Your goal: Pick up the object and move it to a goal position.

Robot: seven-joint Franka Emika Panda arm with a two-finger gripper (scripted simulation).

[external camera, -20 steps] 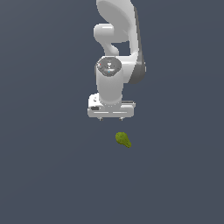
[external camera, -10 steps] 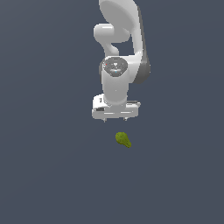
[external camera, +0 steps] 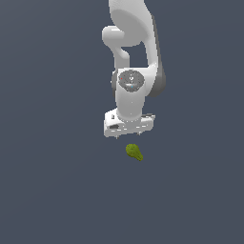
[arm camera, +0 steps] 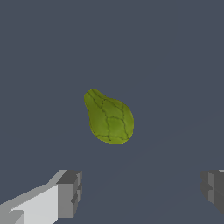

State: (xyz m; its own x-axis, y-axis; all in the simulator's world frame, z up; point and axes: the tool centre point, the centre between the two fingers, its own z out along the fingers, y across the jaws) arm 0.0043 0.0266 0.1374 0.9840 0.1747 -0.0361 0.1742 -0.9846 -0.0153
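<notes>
The object (external camera: 134,152) is a small yellow-green lumpy pear-like thing lying on the dark grey floor. It also shows in the wrist view (arm camera: 108,117), with one rounded end and one tapering end. My white gripper (external camera: 129,136) hangs just above it, slightly to the exterior view's left, pointing down. In the wrist view the gripper (arm camera: 142,190) is open and empty. Its two grey fingertips (arm camera: 70,192) stand wide apart, and the object lies beyond the gap, apart from both.
The dark grey floor (external camera: 52,190) is flat and featureless all around. The white arm (external camera: 133,43) rises behind the gripper to the frame's upper edge.
The gripper has moved a little to the exterior view's right and lower, closer to the object. The object has not moved.
</notes>
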